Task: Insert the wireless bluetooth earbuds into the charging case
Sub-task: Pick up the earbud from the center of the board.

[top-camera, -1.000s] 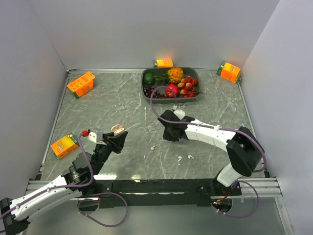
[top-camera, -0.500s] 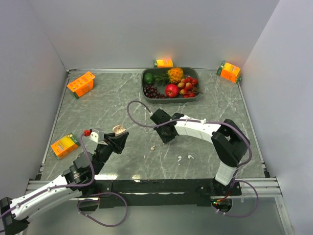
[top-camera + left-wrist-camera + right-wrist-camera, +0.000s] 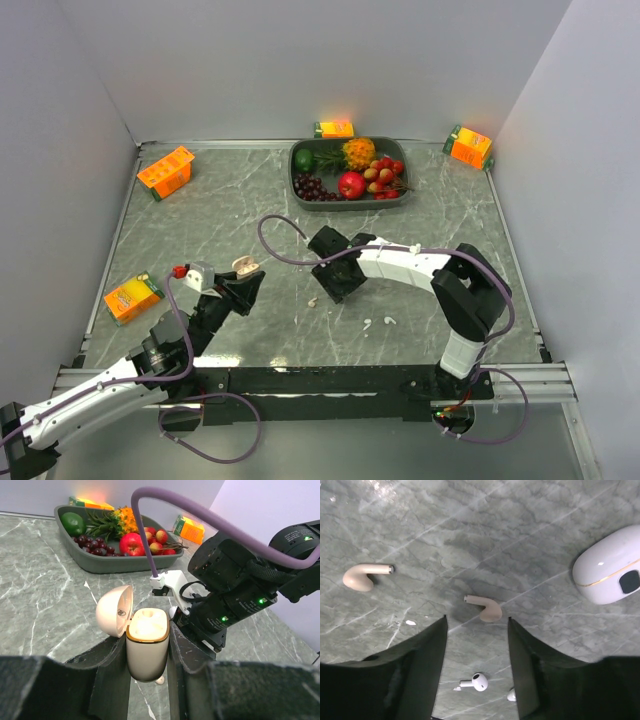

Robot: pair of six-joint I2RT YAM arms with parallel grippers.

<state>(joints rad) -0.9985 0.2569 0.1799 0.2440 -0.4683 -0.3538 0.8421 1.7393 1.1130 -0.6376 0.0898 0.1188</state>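
Left hand [image 3: 146, 642] was pinched on the charging case [image 3: 146, 652], which was held upright, lid open, above the counter [image 3: 230, 200] toward its near-left corner | right hand [image 3: 476, 622] was spread above mid-counter, with a beige earbud [image 3: 486, 609] laid just beyond its fingertips | second beige earbud [image 3: 362, 576] and white earbud [image 3: 477, 681] were seen lying apart nearby

Table [image 3: 240, 210]: grey-green marble, white veins running all through it.
Charging case [image 3: 146, 645]: showing cream-beige, a gold band gleaming round its rim.
Beige earbuds [image 3: 487, 609]: matching the case, matte tan.
White earbuds [image 3: 477, 681]: shining glossy white.
Second case [image 3: 607, 572]: white, wearing a thin gold line and a dark patch.
Cartons [image 3: 165, 172]: glowing orange.
Tray [image 3: 115, 564]: dark grey.
Cable [image 3: 210, 520]: purple.
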